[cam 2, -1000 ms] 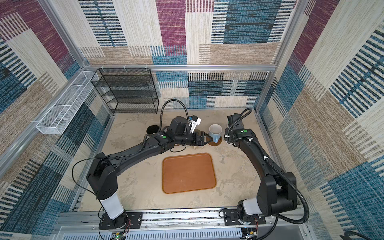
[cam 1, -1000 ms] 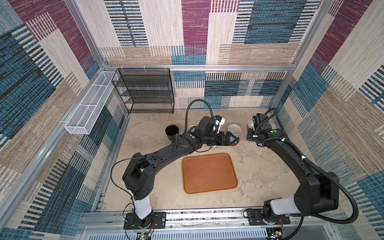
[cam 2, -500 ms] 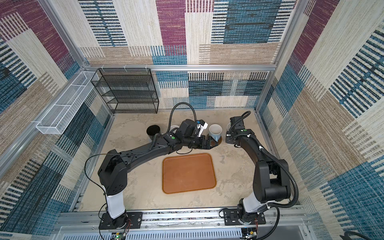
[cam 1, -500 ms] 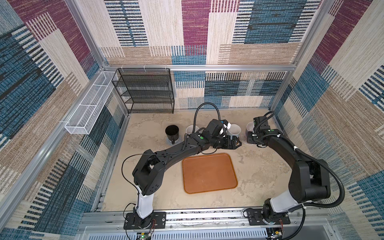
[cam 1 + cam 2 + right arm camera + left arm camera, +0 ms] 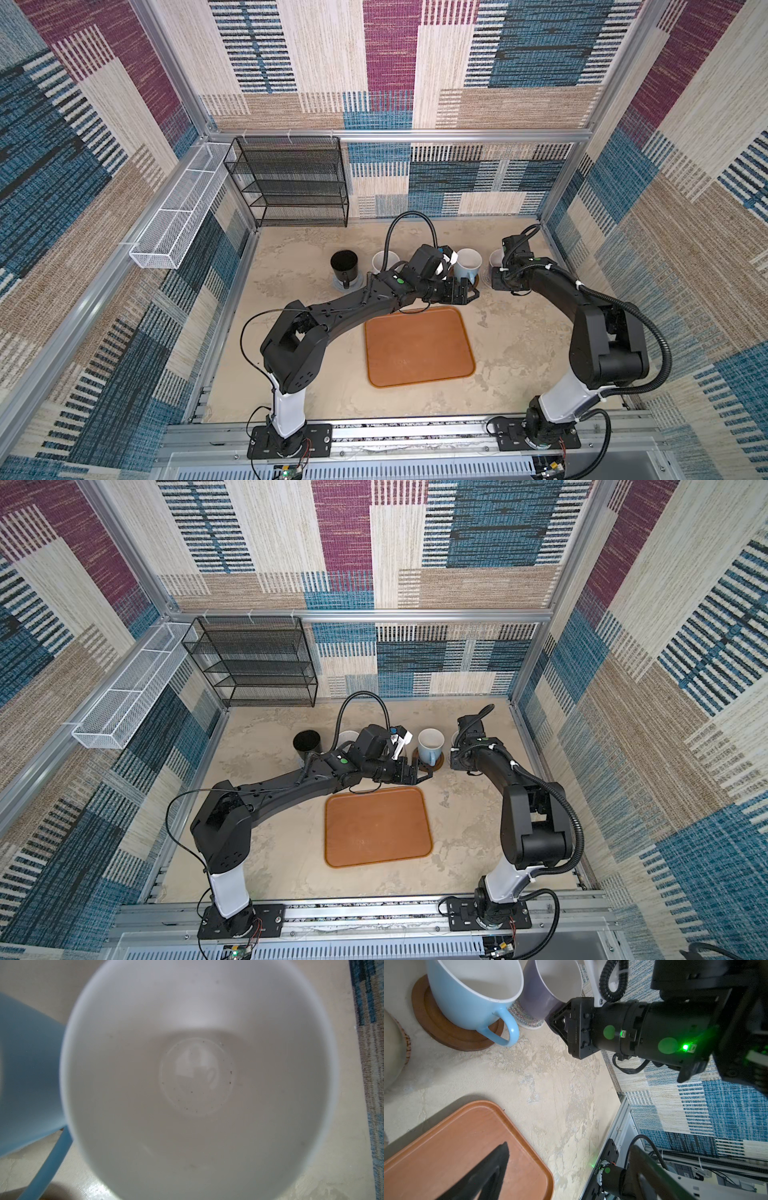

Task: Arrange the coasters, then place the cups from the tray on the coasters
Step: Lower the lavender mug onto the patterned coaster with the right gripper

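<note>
The tray (image 5: 417,347) lies flat with nothing on it. My left gripper (image 5: 467,293) hangs open and holds nothing, just in front of the light blue cup (image 5: 471,997), which stands on a dark brown coaster (image 5: 446,1030). My right gripper (image 5: 557,1020) is shut at the side of the lavender cup (image 5: 537,995), whose handle is hidden. That cup sits on the pale patterned coaster (image 5: 527,1020). The right wrist view looks straight into the lavender cup (image 5: 197,1084). The black cup (image 5: 344,265) stands on a blue-grey coaster (image 5: 347,284) beside the white cup (image 5: 381,262). A beige cup (image 5: 392,1049) rests on a rattan coaster (image 5: 408,1043).
A black wire shelf rack (image 5: 295,183) stands at the back left and a white mesh basket (image 5: 178,216) hangs on the left wall. The right wall (image 5: 552,249) runs close behind the lavender cup. Both arm bases sit on the front rail (image 5: 415,436).
My left gripper has come down a little in front of the row of cups, still open. The right gripper has stayed at the lavender cup while its arm folded in.
</note>
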